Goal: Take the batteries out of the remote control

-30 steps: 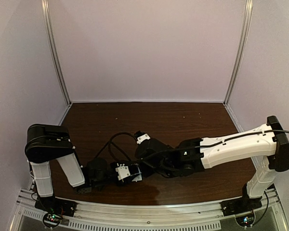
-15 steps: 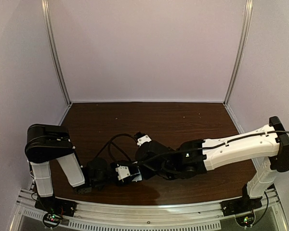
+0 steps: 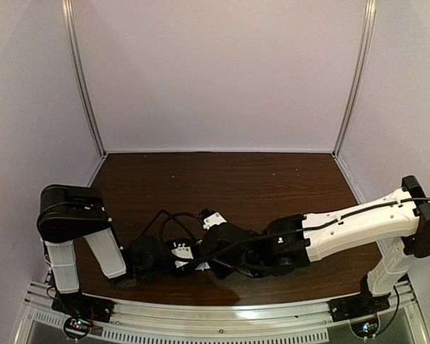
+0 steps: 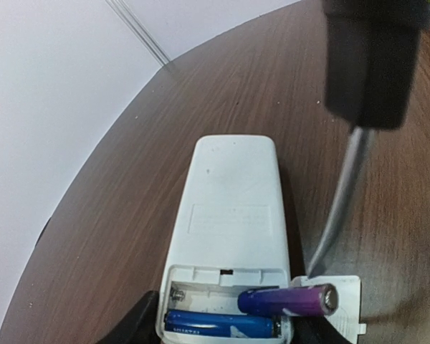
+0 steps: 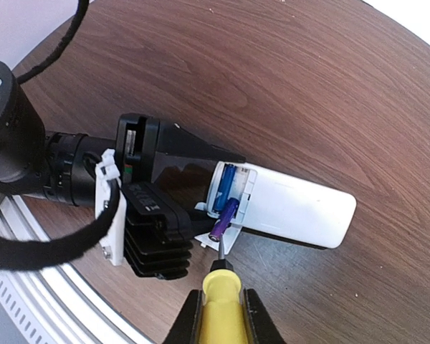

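The white remote control [image 4: 233,208] lies back up on the table with its battery bay open. My left gripper [image 4: 226,331] is shut on its bay end, one black finger on each side. One blue battery [image 4: 218,324] lies flat in the bay. The other battery [image 4: 287,299] is tilted, its outer end sticking out over the remote's edge [image 5: 224,219]. My right gripper [image 5: 218,315] is shut on the yellow-handled screwdriver [image 5: 218,287]. The screwdriver's thin metal tip [image 5: 220,245] touches the raised battery's end.
A small white cover piece [image 4: 345,304] lies on the table beside the open bay, under the raised battery. The two arms meet near the table's front edge [image 3: 201,297], the left wrist's black cables [image 3: 168,218] looping behind them. Dark wood stretches beyond the remote.
The right arm has shifted slightly right and nearer the front edge, closing in over the left gripper. The left arm has not moved.
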